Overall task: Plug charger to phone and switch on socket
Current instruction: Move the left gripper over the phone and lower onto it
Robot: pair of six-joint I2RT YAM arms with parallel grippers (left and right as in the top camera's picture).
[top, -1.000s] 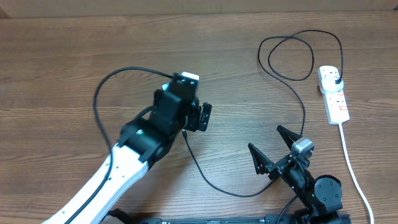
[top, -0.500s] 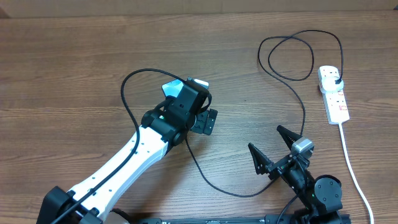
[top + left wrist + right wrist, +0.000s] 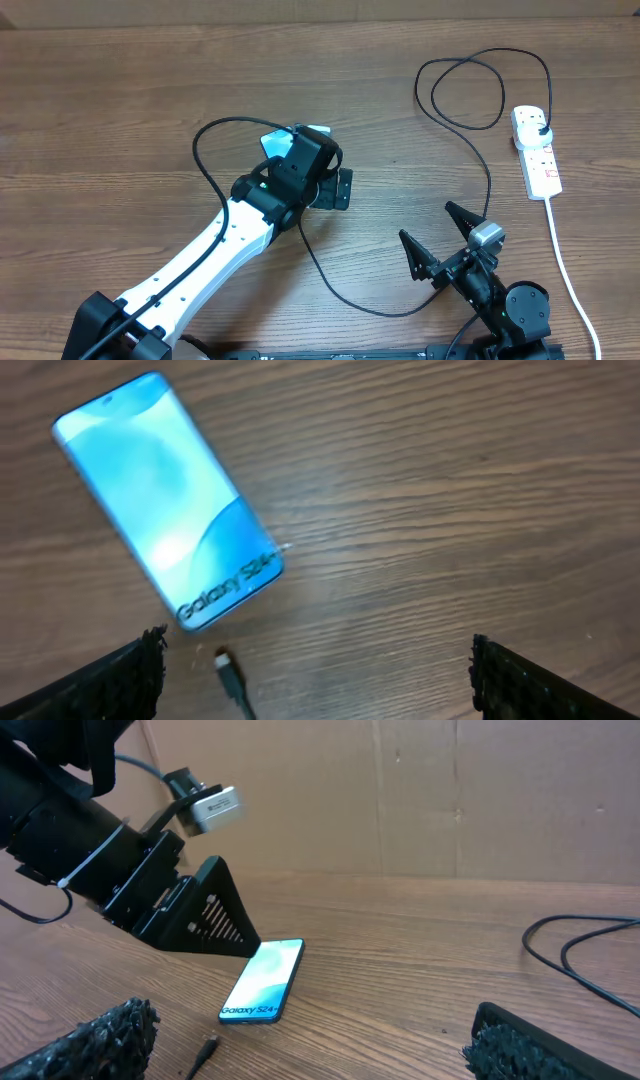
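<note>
The phone (image 3: 165, 500) lies flat on the wooden table with its blue-cyan screen up and dark text at its near end. It also shows in the right wrist view (image 3: 262, 980), and only a cyan corner (image 3: 273, 142) shows overhead, under my left wrist. The charger's connector tip (image 3: 228, 668) lies on the table just short of the phone's text end, apart from it; it also shows in the right wrist view (image 3: 205, 1052). The black cable (image 3: 320, 265) runs to a plug in the socket (image 3: 536, 152). My left gripper (image 3: 315, 682) hovers open over the tip. My right gripper (image 3: 315, 1045) is open and empty.
The socket's thick white cord (image 3: 566, 262) runs down the right side to the front edge. The black cable makes loops at the back right (image 3: 470, 90). A cardboard wall (image 3: 450, 800) stands behind the table. My left arm (image 3: 150, 880) shows in the right wrist view.
My left arm has come down closer to the table, so more of the phone now shows overhead. The right arm, cable and socket have not moved.
</note>
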